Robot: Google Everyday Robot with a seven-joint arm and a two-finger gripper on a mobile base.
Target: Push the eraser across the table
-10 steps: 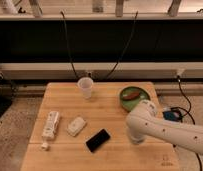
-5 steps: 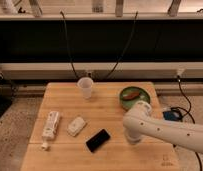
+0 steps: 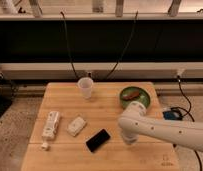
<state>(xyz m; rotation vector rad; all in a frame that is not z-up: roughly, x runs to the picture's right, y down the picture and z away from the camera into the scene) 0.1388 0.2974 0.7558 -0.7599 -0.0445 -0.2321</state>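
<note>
The eraser (image 3: 98, 140), a flat black slab, lies at an angle near the front middle of the light wooden table (image 3: 65, 106). My white arm reaches in from the right over the table's front right part. Its gripper (image 3: 128, 137) end hangs just right of the eraser, a short gap away and not touching it.
A white squarish block (image 3: 76, 126) lies left of the eraser, and a long white remote-like device (image 3: 50, 125) lies farther left with a tiny white piece (image 3: 44, 146) below it. A clear cup (image 3: 86, 88) stands at the back middle. A green plate (image 3: 144, 101) with a brown item (image 3: 131, 95) sits at the back right.
The arm has shifted a little to the left, bringing the gripper end closer to the eraser. The eraser and other objects have not moved.
</note>
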